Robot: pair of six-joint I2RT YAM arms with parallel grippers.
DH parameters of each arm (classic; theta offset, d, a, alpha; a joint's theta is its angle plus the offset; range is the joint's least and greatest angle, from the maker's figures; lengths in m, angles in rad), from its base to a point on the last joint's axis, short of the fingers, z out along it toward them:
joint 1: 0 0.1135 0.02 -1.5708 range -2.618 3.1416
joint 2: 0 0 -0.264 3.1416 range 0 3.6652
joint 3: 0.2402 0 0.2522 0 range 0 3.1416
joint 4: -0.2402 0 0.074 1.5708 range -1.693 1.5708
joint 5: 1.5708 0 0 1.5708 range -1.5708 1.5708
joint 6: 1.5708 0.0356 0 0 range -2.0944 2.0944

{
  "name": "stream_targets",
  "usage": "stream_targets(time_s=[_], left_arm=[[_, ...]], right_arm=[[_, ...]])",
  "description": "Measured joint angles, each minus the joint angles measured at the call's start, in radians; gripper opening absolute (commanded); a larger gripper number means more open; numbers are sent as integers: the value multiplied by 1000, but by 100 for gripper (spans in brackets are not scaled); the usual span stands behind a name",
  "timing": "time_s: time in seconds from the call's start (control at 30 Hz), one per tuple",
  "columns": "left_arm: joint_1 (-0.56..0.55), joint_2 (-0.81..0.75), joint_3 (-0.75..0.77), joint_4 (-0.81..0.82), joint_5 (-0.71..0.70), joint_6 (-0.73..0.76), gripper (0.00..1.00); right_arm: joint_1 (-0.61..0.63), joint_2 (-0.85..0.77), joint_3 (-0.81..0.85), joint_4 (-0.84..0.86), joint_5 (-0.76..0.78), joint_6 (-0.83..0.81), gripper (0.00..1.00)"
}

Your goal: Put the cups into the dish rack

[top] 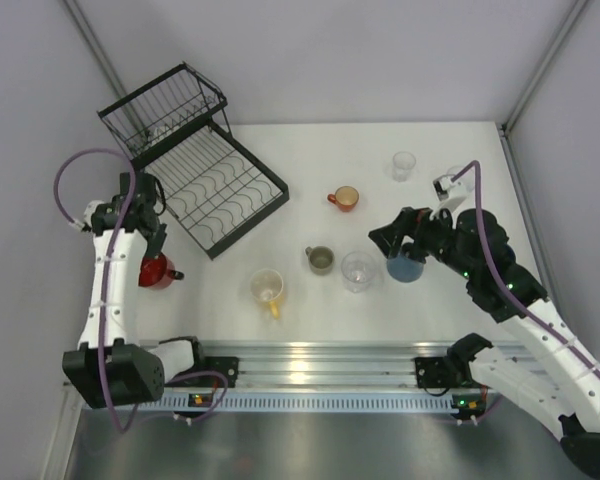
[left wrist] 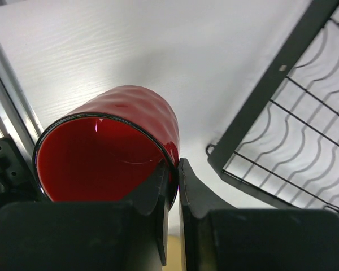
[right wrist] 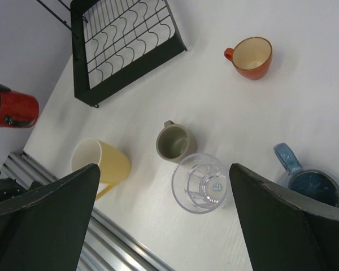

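Mug (left wrist: 107, 147) pinched at rim by left end effector (left wrist: 174, 176); right end effector (right wrist: 164, 169) agape.

Dish rack (top: 220, 190) back-left on table (top: 310, 160); most cups (top: 320, 259) right of it.

Five handled mugs (top: 157, 272) (top: 267, 288) (top: 320, 260) (top: 344, 198) (top: 405, 268), three clear tumblers (top: 359, 270) (top: 404, 165), one black wire dish rack (top: 250, 226)
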Motion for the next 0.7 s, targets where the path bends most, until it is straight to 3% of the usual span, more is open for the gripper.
stream_targets(time_s=[0.2, 0.47, 0.57, 0.7], left_arm=[[1, -122, 71, -35, 80, 63, 0], [-1, -209, 138, 63, 390, 248, 0], [-2, -235, 138, 144, 494, 280, 0], [-2, -303, 10, 392, 678, 265, 0]], right_arm=[[0, 19, 21, -7, -37, 32, 99], [0, 92, 84, 19, -159, 94, 95], [0, 153, 116, 66, -223, 133, 91], [7, 265, 169, 147, -299, 203, 84]])
